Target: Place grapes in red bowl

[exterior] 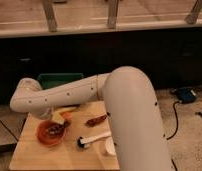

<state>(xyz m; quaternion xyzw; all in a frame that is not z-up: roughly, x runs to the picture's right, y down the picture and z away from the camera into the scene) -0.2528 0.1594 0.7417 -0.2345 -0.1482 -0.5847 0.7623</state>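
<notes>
The red bowl (48, 134) sits on the left part of the wooden table (39, 157). A dark cluster that looks like the grapes (55, 129) lies inside the bowl, near its far right rim. My white arm reaches in from the right, bends at the far left and comes down over the bowl. The gripper (58, 119) hangs just above the bowl's far right edge, close over the dark cluster. Whether it touches the grapes cannot be told.
A green bin (58, 79) stands behind the table, partly hidden by the arm. A yellow item (67, 112) lies beside the gripper. A reddish-brown item (96, 120), a white-handled brush (90, 140) and a small white cup (110, 146) lie to the bowl's right. A cable runs on the floor at right.
</notes>
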